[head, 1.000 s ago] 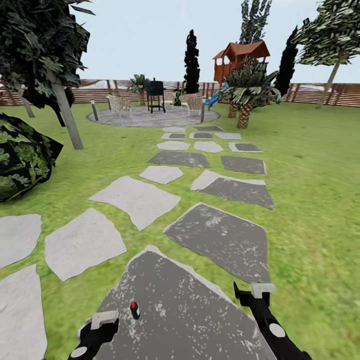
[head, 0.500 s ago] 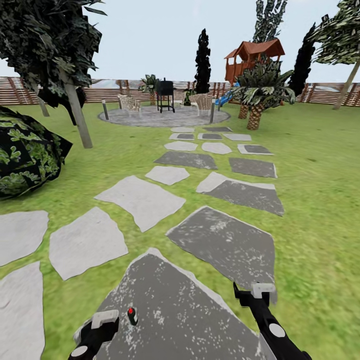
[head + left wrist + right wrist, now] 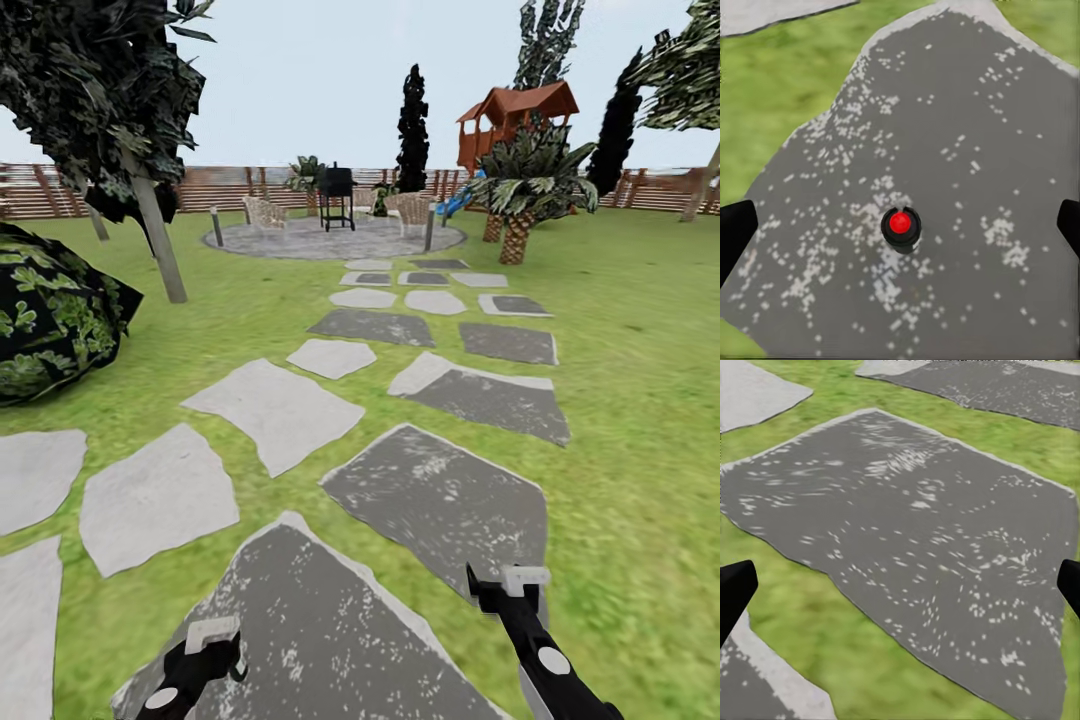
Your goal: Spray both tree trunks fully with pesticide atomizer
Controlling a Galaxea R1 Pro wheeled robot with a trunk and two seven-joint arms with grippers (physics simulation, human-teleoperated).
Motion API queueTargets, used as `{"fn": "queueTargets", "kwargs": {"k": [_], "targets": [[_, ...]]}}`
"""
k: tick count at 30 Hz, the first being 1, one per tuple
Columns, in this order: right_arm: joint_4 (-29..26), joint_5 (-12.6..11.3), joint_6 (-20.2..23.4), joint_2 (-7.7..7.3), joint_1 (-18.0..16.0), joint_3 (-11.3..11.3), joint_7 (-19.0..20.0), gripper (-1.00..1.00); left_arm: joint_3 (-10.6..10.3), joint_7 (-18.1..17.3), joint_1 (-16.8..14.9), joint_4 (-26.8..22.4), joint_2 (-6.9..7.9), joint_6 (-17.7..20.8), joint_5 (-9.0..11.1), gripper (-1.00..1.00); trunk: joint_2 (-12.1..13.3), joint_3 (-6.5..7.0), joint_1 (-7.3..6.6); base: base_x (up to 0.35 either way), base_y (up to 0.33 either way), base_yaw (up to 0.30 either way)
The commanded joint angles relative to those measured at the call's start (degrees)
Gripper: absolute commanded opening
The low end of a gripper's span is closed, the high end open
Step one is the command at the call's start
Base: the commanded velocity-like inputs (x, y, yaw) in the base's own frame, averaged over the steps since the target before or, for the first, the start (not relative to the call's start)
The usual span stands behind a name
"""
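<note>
- Left gripper [image 3: 212, 640] low at the head view's near left, over a dark speckled paving slab [image 3: 330, 640]; fingers wide apart, dark tips just inside either edge of the left wrist view.
- Small black item with a red top [image 3: 901, 227] standing on that dark slab, centred between the spread left fingers in the left wrist view, touching neither; no green visible on it, so cannot tell for certain that it is the pesticide atomizer.
- Right gripper [image 3: 512, 583] low at the near right, over the edge of another dark slab [image 3: 922, 547] with grass just beside; fingers wide apart, nothing between them.
- Path of pale and dark slabs running ahead across the green lawn [image 3: 640, 400] to a round paved patio [image 3: 335, 238].
- On the patio: black grill [image 3: 337, 195], chairs either side.
- Tree with pale trunk [image 3: 160, 245] and dark foliage at the left; dark leafy bush [image 3: 50, 320] just beside it, nearer.
- Brown slat fence [image 3: 230, 185] along the back; red-roofed playhouse [image 3: 515, 115] and a palm [image 3: 525, 190] at the far right.
</note>
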Motion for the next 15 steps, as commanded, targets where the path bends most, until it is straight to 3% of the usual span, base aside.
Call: {"fn": "queueTargets", "kwargs": {"k": [1,10,15], "targets": [[0.00,0.00,0.00,0.00,0.00,-0.02,0.00,1.00,0.00,0.00,0.00,0.00,0.03,0.00,0.00,1.00,0.00,-0.02,0.00,0.097,-0.265,0.244],[0.00,0.00,0.01,0.02,0.00,-0.03,0.00,1.00,0.05,0.05,0.00,0.00,0.06,-0.18,0.07,1.00,0.00,-0.20,0.00,0.095,-0.257,0.262],[0.00,0.00,0.00,0.00,0.00,-0.03,0.00,1.00,0.01,0.02,0.00,0.00,0.10,-0.38,0.09,1.00,0.00,-0.30,0.00,0.060,-0.082,0.265]]}}
